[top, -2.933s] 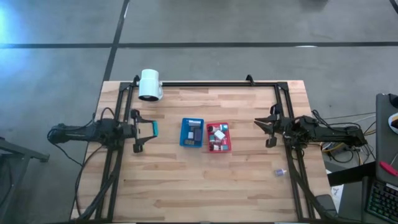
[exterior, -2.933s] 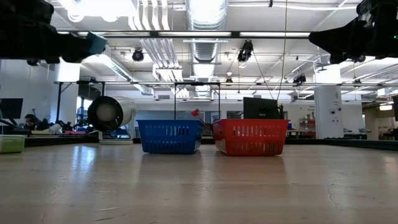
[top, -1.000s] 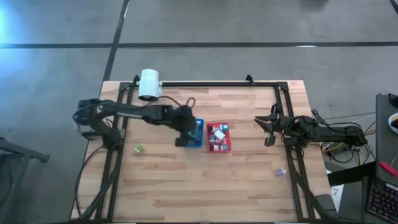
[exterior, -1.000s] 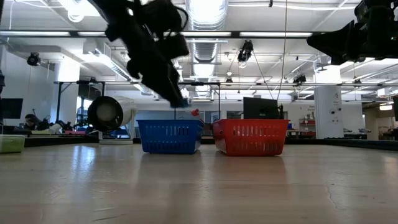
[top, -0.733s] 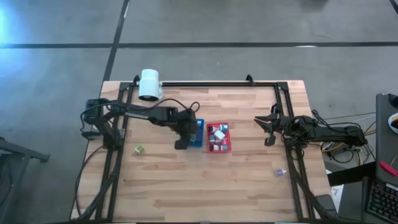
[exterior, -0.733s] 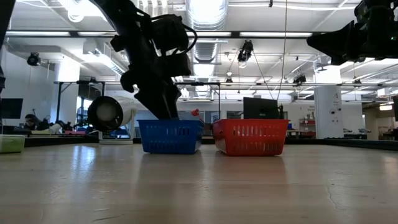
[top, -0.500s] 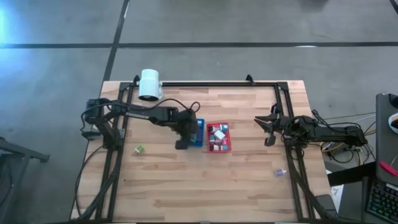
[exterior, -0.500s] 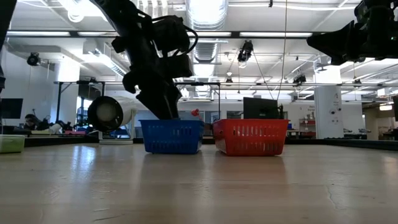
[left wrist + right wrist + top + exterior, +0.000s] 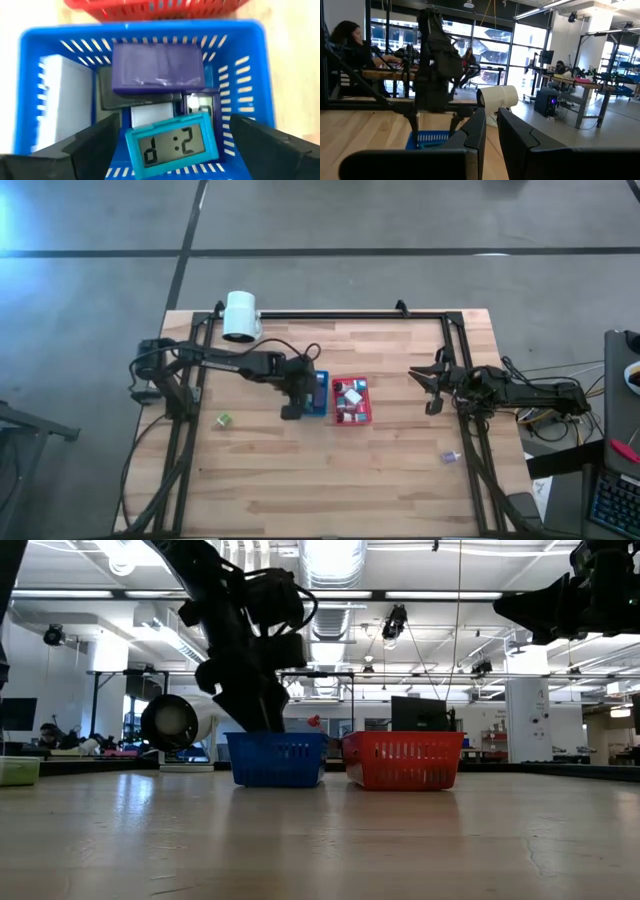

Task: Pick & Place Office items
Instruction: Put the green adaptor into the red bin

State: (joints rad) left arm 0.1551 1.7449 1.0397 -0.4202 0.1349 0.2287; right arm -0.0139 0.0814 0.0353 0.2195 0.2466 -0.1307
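**Left arm over the blue tray**

The left end effector (image 9: 172, 150) hangs over the blue tray (image 9: 319, 377), fingers spread wide either side of a teal clock (image 9: 171, 142) lying in the tray among other items. Right end effector (image 9: 432, 386) waits at the surface's right edge, fingers nearly together, empty. A green item (image 9: 224, 419) sits alone left of the trays.

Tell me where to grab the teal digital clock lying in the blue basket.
Take the teal rectangular digital clock by its two short ends, from straight above. It lies display-up atop other items, and the blue slotted plastic basket's walls block sideways approaches. The open left gripper hangs over it, one finger beyond each end. The right gripper waits at the right edge of the table.
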